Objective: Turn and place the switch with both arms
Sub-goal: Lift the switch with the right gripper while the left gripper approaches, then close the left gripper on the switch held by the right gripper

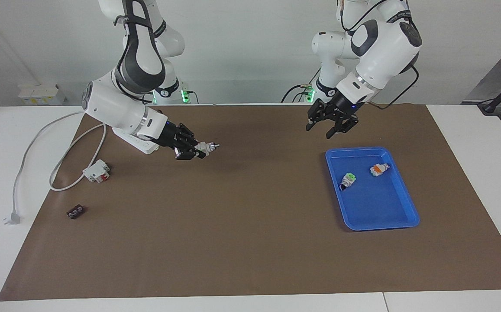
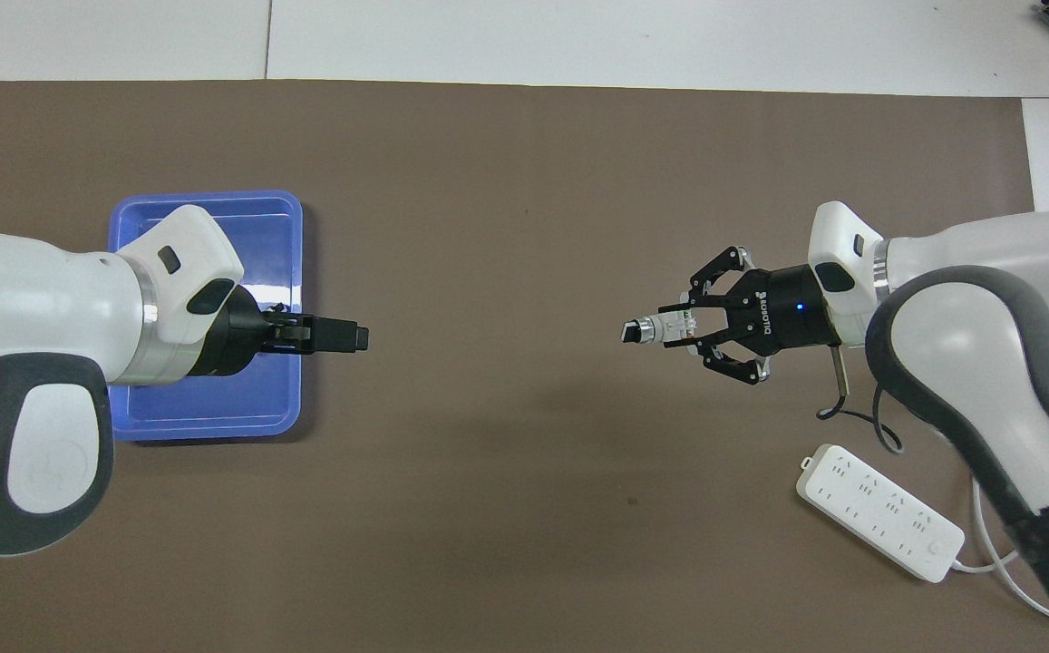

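Observation:
My right gripper (image 1: 197,151) (image 2: 675,329) is shut on a tiny white-grey switch (image 1: 205,148) (image 2: 653,328). It holds the switch level above the brown mat, with the black-and-silver tip pointing toward the left arm's end; a little green shows on the body. My left gripper (image 1: 318,132) (image 2: 356,337) is open and empty in the air, over the mat beside the blue tray (image 1: 399,186) (image 2: 207,413). A second green-capped switch (image 1: 348,179) lies in the tray beside an orange-capped switch (image 1: 379,169); in the overhead view my left arm hides both.
A white power strip (image 1: 140,144) (image 2: 878,511) lies under my right arm, its cable running to a plug (image 1: 12,218) off the mat. A white-and-red block (image 1: 96,170) and a small black part (image 1: 75,212) lie at the right arm's end.

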Motion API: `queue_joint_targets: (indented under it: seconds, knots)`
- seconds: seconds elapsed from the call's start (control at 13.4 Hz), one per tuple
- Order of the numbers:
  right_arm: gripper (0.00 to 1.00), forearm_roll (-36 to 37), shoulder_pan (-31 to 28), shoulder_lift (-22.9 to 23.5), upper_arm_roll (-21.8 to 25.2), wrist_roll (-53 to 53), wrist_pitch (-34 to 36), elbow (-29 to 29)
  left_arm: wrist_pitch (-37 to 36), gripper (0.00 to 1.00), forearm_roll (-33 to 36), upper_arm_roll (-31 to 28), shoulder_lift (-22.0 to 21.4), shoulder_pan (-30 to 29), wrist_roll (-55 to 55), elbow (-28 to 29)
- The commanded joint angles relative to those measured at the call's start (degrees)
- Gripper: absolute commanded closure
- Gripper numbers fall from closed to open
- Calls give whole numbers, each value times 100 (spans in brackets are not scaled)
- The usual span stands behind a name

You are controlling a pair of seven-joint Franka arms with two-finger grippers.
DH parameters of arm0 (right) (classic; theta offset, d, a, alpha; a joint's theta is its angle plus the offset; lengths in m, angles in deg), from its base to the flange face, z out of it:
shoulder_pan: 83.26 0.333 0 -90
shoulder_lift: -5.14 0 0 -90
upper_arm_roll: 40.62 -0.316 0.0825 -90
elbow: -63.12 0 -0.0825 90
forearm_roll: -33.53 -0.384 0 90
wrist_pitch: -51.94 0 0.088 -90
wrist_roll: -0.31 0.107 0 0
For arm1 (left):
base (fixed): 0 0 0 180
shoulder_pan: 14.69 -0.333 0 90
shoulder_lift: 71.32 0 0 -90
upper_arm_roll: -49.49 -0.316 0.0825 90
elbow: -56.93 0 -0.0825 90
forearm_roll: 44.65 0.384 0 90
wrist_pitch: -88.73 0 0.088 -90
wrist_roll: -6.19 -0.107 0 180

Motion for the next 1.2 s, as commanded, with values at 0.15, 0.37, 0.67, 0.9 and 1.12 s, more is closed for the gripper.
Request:
queue_joint_targets:
  seconds: [0.15, 0.37, 0.67, 0.9, 1.12]
  knots:
    - [100, -843, 283, -367, 25, 223, -10, -384, 469, 34, -1226, -67, -266, 421, -61, 446]
    - [100, -1300, 625, -490, 25, 329, -351, -656, 706, 44, -2097, -67, -258, 710, -245, 446]
    - [100, -1837, 723, -517, 25, 321, -449, -692, 1488, 53, -2108, -67, -275, 1370, -272, 586]
    - [100, -1961, 785, -517, 25, 312, -484, -692, 1674, 60, -2117, -67, -275, 1424, -535, 630]
    - [100, -1961, 793, -517, 25, 286, -511, -692, 2225, 60, -2353, -67, -223, 1678, -536, 622]
